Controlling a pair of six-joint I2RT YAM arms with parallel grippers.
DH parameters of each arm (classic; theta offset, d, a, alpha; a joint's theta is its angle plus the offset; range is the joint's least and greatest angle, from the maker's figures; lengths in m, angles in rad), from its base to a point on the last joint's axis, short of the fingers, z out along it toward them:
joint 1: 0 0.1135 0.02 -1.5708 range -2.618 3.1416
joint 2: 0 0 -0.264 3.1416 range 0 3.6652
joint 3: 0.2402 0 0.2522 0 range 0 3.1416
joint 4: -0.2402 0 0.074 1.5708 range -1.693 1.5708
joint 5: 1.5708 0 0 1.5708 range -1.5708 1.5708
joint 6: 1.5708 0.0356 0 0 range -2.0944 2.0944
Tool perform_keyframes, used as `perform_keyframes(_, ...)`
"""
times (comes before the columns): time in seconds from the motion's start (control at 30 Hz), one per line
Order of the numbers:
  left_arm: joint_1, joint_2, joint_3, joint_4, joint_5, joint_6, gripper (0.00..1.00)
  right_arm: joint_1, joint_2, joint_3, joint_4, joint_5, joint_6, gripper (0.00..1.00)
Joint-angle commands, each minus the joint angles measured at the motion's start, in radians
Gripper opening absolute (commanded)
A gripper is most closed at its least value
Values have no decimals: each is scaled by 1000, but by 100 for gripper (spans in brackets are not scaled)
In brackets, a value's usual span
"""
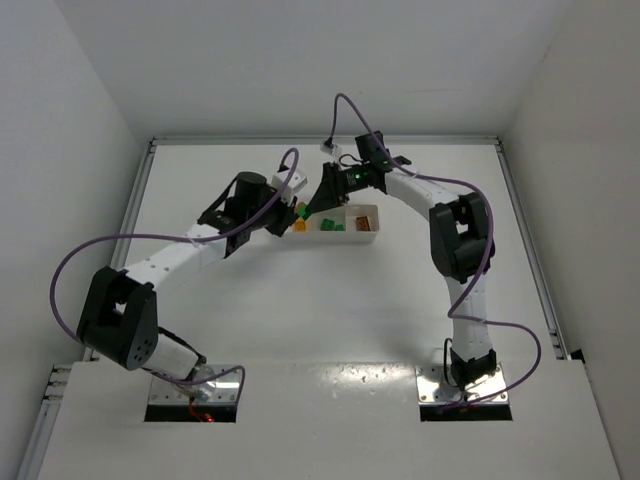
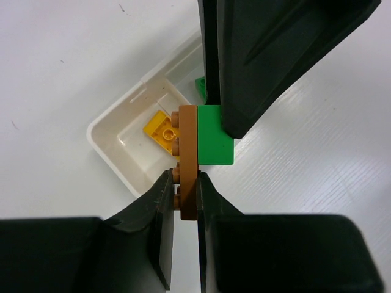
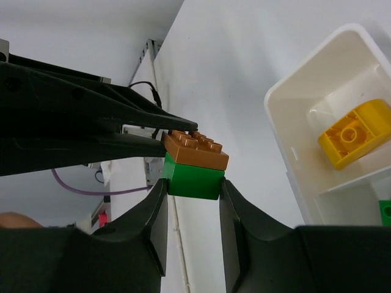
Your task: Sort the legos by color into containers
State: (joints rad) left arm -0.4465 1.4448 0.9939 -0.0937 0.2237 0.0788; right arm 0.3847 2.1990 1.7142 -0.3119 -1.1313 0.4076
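A reddish-brown flat lego (image 2: pixel 187 162) is stuck onto a green lego (image 2: pixel 215 135); the pair is held in the air over the left end of the white tray (image 1: pixel 350 238). My left gripper (image 2: pixel 186 183) is shut on the brown lego's faces. My right gripper (image 3: pixel 192 186) is shut on the green lego (image 3: pixel 194 178), with the brown lego (image 3: pixel 195 149) on top of it. The tray's left compartment holds a yellow lego (image 3: pixel 354 134), the middle one two green legos (image 1: pixel 327 225), the right one a brown lego (image 1: pixel 366 221).
Both grippers (image 1: pixel 302 210) meet above the table at the tray's left end. The left arm's white cable clip (image 1: pixel 288 182) and the purple cables hang behind them. The table's back edge (image 1: pixel 320 140) lies beyond.
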Motion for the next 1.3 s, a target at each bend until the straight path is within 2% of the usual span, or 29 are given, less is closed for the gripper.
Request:
perform_keyframes(0.0,-15,-6,46,77,-59,-10,0,17,-28,-19,45,-78,-13,0)
perform_keyframes(0.17,25,45,117,130,-173,-25,0,17,-59,-59,8,-87,-64,0)
perform_keyframes(0.43,146,120,216,130,-182,-33,0,-3,-117,-113,-79,-73,-153,0)
perform_keyframes(0.53,157,120,206,130,-173,-43,0,-27,-127,-113,-162,5,-231,0)
perform_keyframes(0.57,157,106,192,130,-173,-43,0,-42,-127,-102,-191,83,-306,0)
perform_keyframes(0.63,157,97,180,130,-182,-43,0,-70,-127,-88,-226,212,-355,0)
perform_keyframes(0.83,157,69,149,130,-192,-43,0,-110,-78,-39,-207,482,-386,0)
perform_keyframes(0.97,157,69,149,130,-181,-54,0,-110,-18,18,-207,524,-386,0)
perform_keyframes(1.27,157,69,140,121,-191,-54,0,-70,4,48,-197,564,-395,0)
